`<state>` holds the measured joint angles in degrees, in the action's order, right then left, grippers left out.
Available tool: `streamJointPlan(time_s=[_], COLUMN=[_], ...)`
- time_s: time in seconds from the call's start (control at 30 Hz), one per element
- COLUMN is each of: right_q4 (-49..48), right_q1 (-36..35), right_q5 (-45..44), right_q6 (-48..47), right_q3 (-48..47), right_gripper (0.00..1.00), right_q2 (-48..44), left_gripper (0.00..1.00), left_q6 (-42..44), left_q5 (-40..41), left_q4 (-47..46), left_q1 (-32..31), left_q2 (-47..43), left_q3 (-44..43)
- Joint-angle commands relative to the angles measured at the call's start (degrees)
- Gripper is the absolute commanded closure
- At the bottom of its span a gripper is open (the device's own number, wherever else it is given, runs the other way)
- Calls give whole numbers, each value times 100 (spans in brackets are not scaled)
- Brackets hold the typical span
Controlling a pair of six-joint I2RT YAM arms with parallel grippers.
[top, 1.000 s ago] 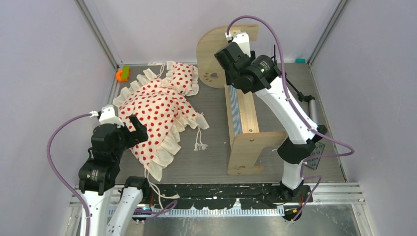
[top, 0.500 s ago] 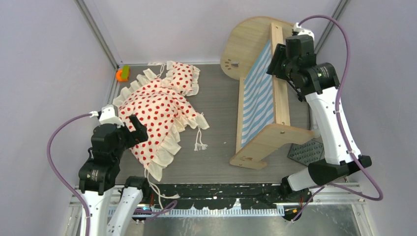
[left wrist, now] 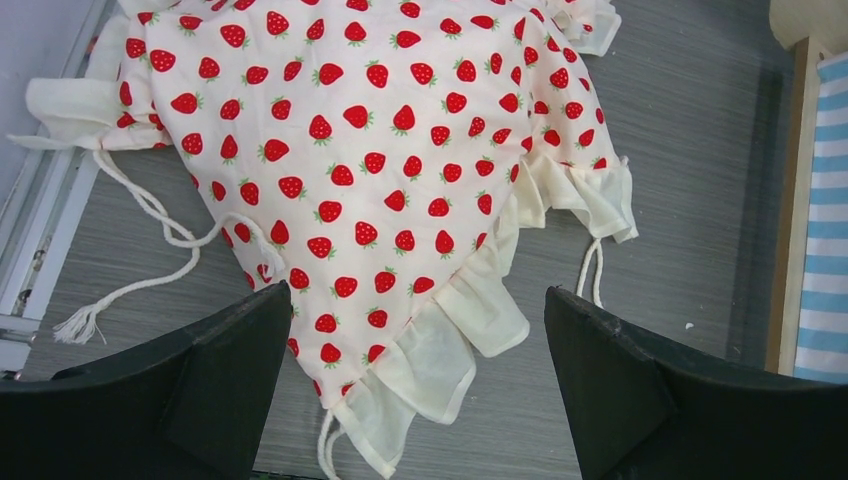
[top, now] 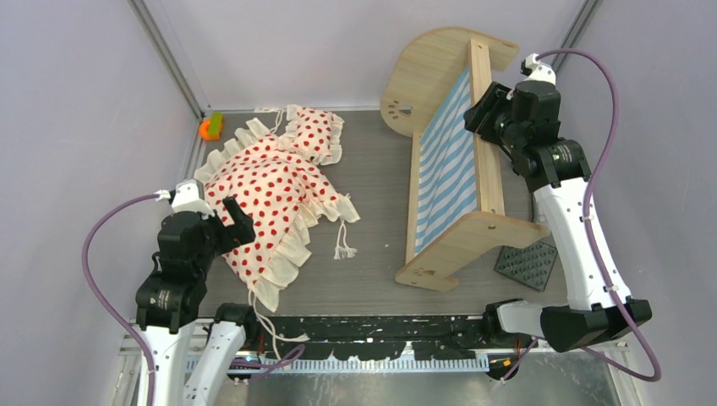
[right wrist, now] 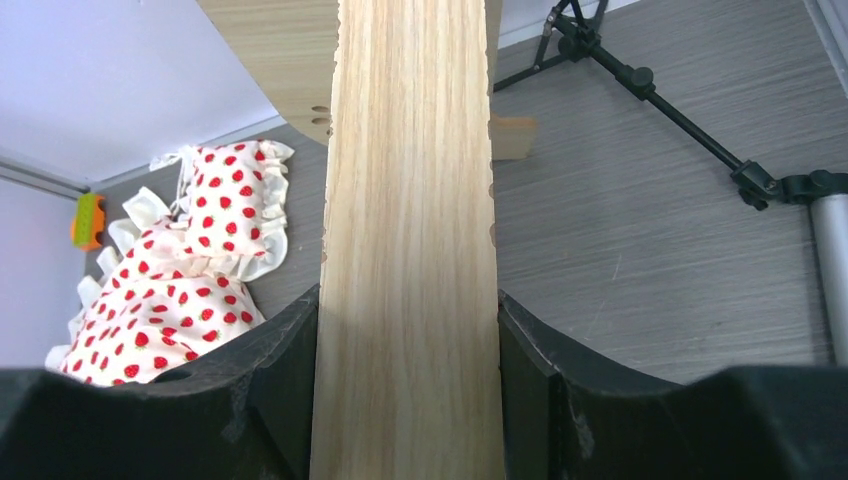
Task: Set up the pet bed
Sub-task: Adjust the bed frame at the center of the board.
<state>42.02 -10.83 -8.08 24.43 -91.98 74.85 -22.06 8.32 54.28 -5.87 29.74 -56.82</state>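
Observation:
The pet bed (top: 461, 233), a light-wood frame with a blue-white striped mattress (top: 444, 169), stands at the right, tilted with the mattress facing up and left. My right gripper (top: 489, 110) is shut on its far side rail (right wrist: 410, 200), one finger on each side of the board (right wrist: 408, 335). The cream, red-spotted ruffled bedding (top: 270, 194) lies spread at the left, with a matching pillow (top: 314, 134) behind it. Over the bedding's near ruffled corner (left wrist: 440, 350) hangs my left gripper (left wrist: 418, 330), wide open and holding nothing.
An orange-green toy (top: 210, 127) sits in the back left corner. A dark studded mat (top: 526, 264) lies by the bed's near end board. A black tripod (right wrist: 650, 90) and a metal cylinder (right wrist: 830, 250) lie behind the bed. Walls close in on both sides.
My right arm swung to the right with the bed frame in its grip, turning it from standing on its side to tilted with the striped mattress showing. The left arm has not moved.

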Motion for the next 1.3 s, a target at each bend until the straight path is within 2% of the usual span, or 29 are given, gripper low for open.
streamJointPlan(time_s=[0.0, 0.13, 0.2, 0.27, 0.47, 0.53, 0.67, 0.77, 0.93, 1.0, 1.1, 1.27], right_q4=[945, 797, 792, 868, 1373, 1390, 1299, 1239, 1230, 1231, 1230, 1200], right_q1=[198, 277, 299, 316, 407, 439, 459, 463, 462, 468, 478, 477], right_q5=[-126, -187, -257, -401, -1178, -1225, -1042, -891, -957, -984, -966, -840], right_q6=[56, 123, 123, 109, 96, 160, 278, 298, 308, 328, 369, 394], right_q3=[932, 1422, 1552, 1551, 1463, 1561, 1752, 1860, 1942, 1973, 2004, 2048], right_gripper=[92, 92, 92, 92, 93, 94, 94, 95, 95, 95, 95, 95], right_q2=[380, 206, 135, 59, -34, -97, -221, -304, -357, -364, -383, -383], left_gripper=[0, 0, 0, 0, 0, 0, 0, 0, 0, 2, 6, 9], left_q6=[53, 60, 48, 37, 10, -374, -1412, -1641, -1556, -1565, -1706, -2253], left_q5=[-76, -144, -475, -998, -1244, -1723, -2730, -2461, -1466, -1348, -1456, -2016], left_q4=[-154, -193, -334, -555, -513, -890, -2549, -3231, -4142, -4605, -5241, -6475], left_q1=[-4, -2, -6, -2, -3, -2, -34, -471, -1933, -2378, -2716, -2834], left_q2=[62, 65, 157, 346, 845, 873, 1211, 1883, 3258, 3948, 5116, 6910], left_q3=[-2, 9, -4, -15, -266, -183, 322, 233, -244, -432, -801, -1416])
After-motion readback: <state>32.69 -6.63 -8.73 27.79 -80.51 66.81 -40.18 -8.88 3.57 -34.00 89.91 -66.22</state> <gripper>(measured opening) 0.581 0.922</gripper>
